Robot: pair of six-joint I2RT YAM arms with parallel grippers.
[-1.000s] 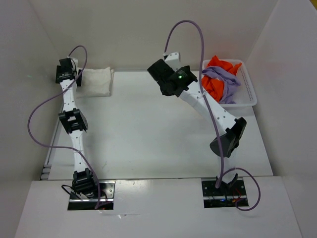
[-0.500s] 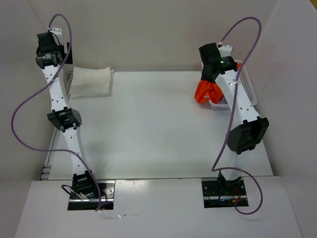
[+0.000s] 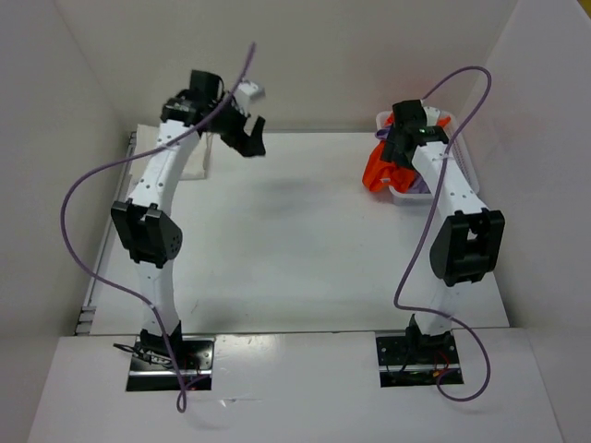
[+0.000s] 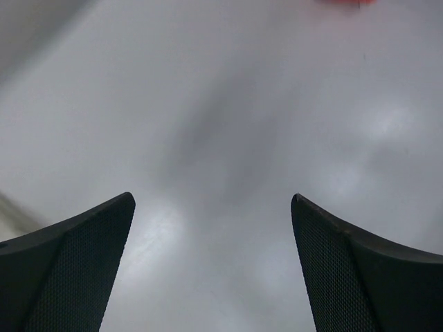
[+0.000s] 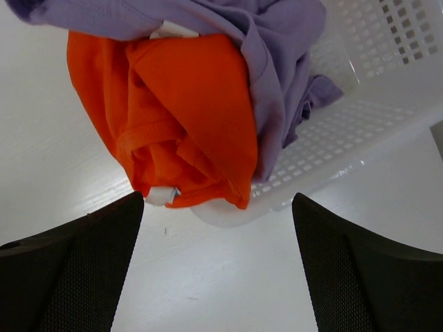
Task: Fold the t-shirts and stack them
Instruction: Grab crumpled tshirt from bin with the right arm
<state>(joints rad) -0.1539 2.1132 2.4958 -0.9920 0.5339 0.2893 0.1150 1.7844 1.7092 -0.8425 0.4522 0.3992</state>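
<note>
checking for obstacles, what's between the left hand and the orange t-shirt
Only bare white tabletop lies between the left hand and the bright orange cloth t-shirt, as the top view shows.

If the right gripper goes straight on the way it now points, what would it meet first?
Most likely the orange t-shirt, which hangs over the rim of the white basket, straight ahead of the open right gripper. The purple t-shirt lies higher. Depth is unclear, so this is a guess.

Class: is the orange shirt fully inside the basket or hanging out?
Hanging out: the orange shirt drapes over the basket rim towards the table.
</note>
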